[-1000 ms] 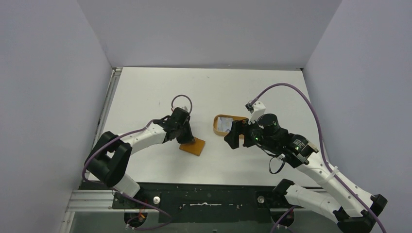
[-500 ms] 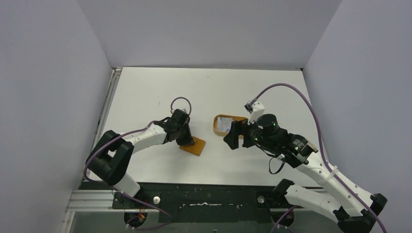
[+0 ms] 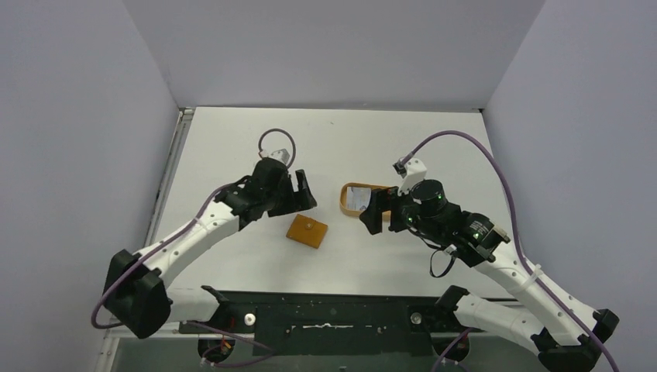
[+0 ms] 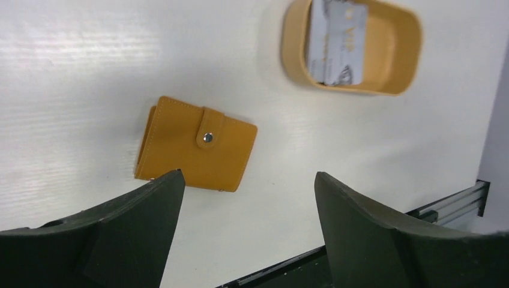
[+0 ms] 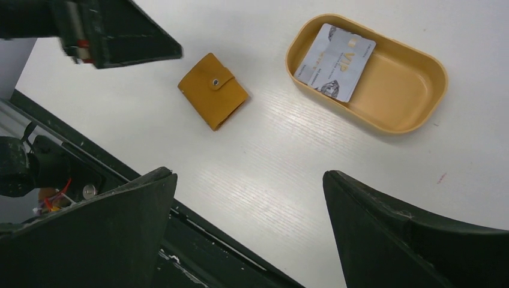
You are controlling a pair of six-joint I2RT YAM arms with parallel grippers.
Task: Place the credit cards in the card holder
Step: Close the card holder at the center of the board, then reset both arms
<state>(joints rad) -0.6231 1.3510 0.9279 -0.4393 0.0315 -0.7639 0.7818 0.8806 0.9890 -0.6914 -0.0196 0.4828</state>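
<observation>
Card holder [image 3: 307, 231] closed on table [image 3: 232, 143], credit cards [image 5: 334, 54] in tray [image 5: 399, 90] (silvery one showing), left jaws and right jaws spread.

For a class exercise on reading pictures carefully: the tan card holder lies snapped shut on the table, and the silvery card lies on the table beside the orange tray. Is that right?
Not quite. The card holder does lie snapped shut on the table, but the silvery card lies inside the orange tray, not beside it. The right wrist view shows this plainly.
</observation>
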